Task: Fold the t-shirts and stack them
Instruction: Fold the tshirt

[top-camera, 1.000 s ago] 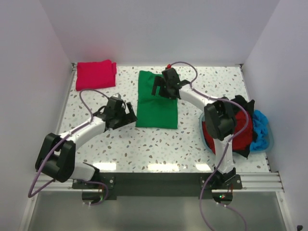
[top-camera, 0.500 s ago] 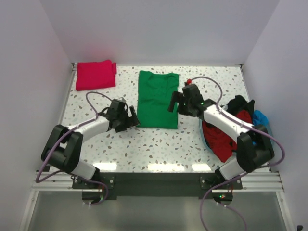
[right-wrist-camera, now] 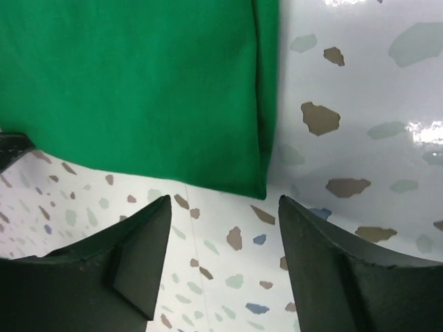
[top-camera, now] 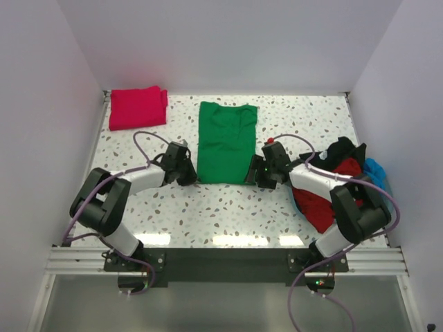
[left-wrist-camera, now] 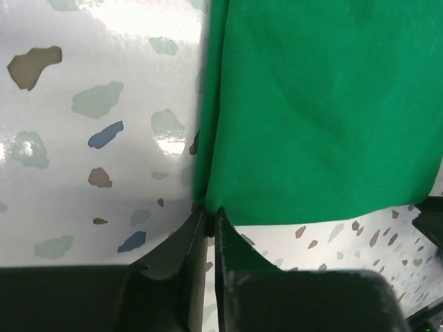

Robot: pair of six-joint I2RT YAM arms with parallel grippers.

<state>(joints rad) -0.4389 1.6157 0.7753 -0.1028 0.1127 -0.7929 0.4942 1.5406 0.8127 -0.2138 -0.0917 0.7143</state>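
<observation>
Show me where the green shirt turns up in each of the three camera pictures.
Top external: green shirt lies flat in the middle of the picture.
Left wrist: green shirt fills the upper right.
Right wrist: green shirt fills the upper left.
Shared landmark: the speckled table showing beside its near hem in all three.

There's the green t-shirt [top-camera: 226, 142] lying flat mid-table, folded into a long rectangle, the crimson shirt [top-camera: 138, 107] folded at ten o'clock, and the dark red shirt [top-camera: 320, 200], black shirt [top-camera: 346, 149] and blue shirt [top-camera: 374, 171] heaped crumpled at three o'clock.
</observation>
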